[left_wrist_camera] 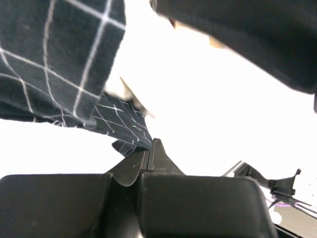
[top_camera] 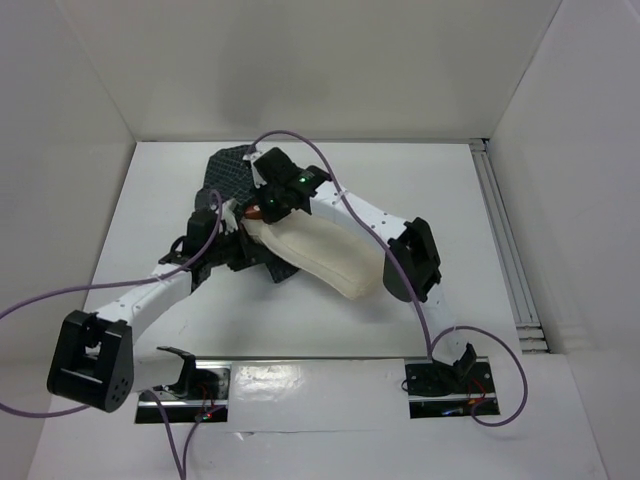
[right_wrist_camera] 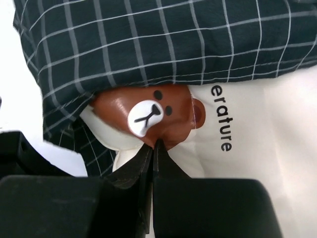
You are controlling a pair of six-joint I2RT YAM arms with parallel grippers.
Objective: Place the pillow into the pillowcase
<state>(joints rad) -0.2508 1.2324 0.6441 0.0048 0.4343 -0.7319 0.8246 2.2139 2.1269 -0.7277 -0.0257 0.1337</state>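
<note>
The cream pillow (top_camera: 325,258) lies slanted mid-table, its far-left end at the mouth of the dark grid-check pillowcase (top_camera: 232,172). My right gripper (top_camera: 262,208) is shut on that end. In the right wrist view its tips (right_wrist_camera: 156,145) pinch the pillow (right_wrist_camera: 267,134) at the brown bear-face mark (right_wrist_camera: 148,114), just under the pillowcase's hem (right_wrist_camera: 163,39). My left gripper (top_camera: 222,224) is shut on the pillowcase. In the left wrist view its tips (left_wrist_camera: 148,148) hold the edge of the pillowcase (left_wrist_camera: 59,59), lifted off the table.
White walls enclose the table on three sides. A metal rail (top_camera: 508,250) runs along the right edge. Purple cables (top_camera: 300,140) loop over both arms. The right arm's black body (left_wrist_camera: 247,34) hangs close above the left gripper.
</note>
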